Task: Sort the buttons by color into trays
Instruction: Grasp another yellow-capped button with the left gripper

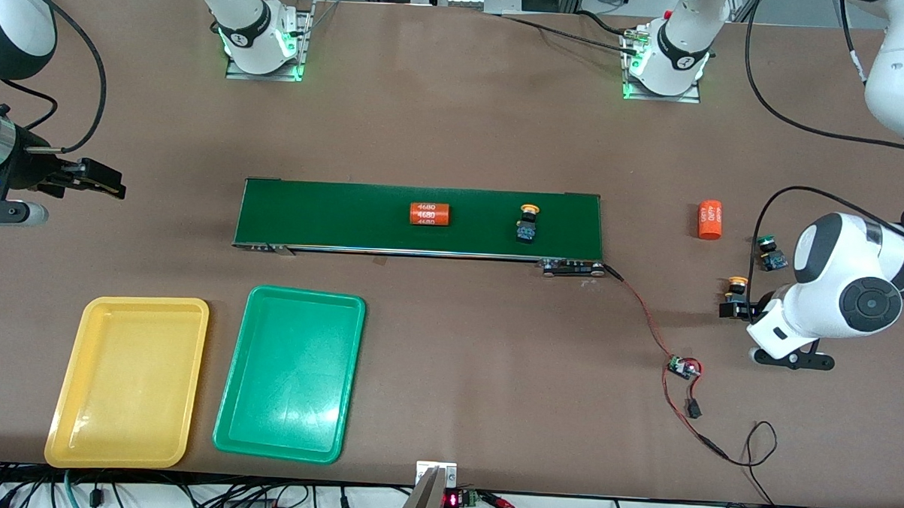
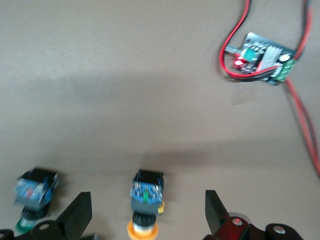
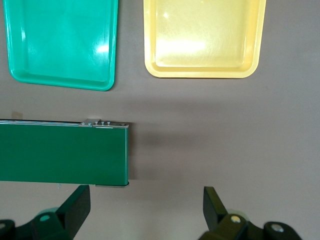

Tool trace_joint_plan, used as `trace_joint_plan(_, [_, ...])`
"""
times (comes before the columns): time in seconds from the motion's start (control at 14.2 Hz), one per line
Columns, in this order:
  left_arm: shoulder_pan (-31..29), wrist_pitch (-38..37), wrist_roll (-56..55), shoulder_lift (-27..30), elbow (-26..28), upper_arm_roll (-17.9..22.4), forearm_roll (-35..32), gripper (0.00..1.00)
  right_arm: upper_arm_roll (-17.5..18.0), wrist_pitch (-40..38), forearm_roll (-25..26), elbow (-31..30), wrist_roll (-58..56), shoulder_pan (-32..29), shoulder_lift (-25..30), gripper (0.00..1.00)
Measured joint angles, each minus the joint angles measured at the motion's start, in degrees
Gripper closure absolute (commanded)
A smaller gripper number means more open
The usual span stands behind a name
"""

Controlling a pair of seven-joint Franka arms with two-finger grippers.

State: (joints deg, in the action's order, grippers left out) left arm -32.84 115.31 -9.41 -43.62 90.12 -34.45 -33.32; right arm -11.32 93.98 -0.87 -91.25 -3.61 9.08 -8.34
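Note:
One yellow-capped button (image 1: 527, 223) lies on the dark green belt (image 1: 348, 213). At the left arm's end of the table lie a green-capped button (image 1: 769, 251) and a second yellow-capped button (image 1: 736, 288). My left gripper (image 1: 737, 309) hangs open low over that yellow-capped button (image 2: 146, 200), which shows between its fingers with room on both sides; the green-capped one (image 2: 34, 192) lies just outside one finger. My right gripper (image 1: 112, 184) waits open and empty (image 3: 145, 197) off the belt's end. The yellow tray (image 1: 128, 382) and green tray (image 1: 289, 384) sit side by side near the front edge.
An orange "4680" cylinder (image 1: 430, 214) lies on the belt and another (image 1: 710, 219) on the table near the green-capped button. Red and black wires run from the belt to a small circuit board (image 1: 683, 366) close to the left gripper.

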Motion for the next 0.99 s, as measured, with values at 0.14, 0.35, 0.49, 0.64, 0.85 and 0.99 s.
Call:
trace_joint_plan(0.14, [-1.5, 2.5, 1.0, -1.2, 2.4, 0.1, 0.0, 0.00, 0.0, 0.0, 0.0, 0.0, 0.0, 0.0, 0.0, 0.00])
trace_joint_plan(0.35, [-1.9, 2.8, 1.3, -1.3, 4.9, 0.3, -0.8, 0.00, 0.0, 0.0, -0.1, 0.0, 0.0, 0.0, 0.0, 0.00])
trace_joint_plan(0.49, [-1.9, 2.8, 1.3, -1.3, 5.6, 0.6, -2.0, 0.14, 0.0, 0.0, -0.1, 0.0, 0.0, 0.0, 0.0, 0.00])
trace_joint_plan(0.64, [-2.0, 2.8, 1.3, -1.3, 6.6, 0.8, -2.1, 0.53, 0.0, 0.0, -0.1, 0.0, 0.0, 0.0, 0.0, 0.00])
trace_joint_plan(0.85, [-2.4, 2.8, 1.3, -1.7, 7.5, 1.0, -2.1, 0.84, 0.0, 0.0, -0.1, 0.0, 0.0, 0.0, 0.0, 0.00])
trace_joint_plan(0.99, [-2.7, 2.8, 1.4, -1.8, 7.5, 0.9, -2.1, 0.87, 0.0, 0.0, -0.1, 0.0, 0.0, 0.0, 0.0, 0.00])
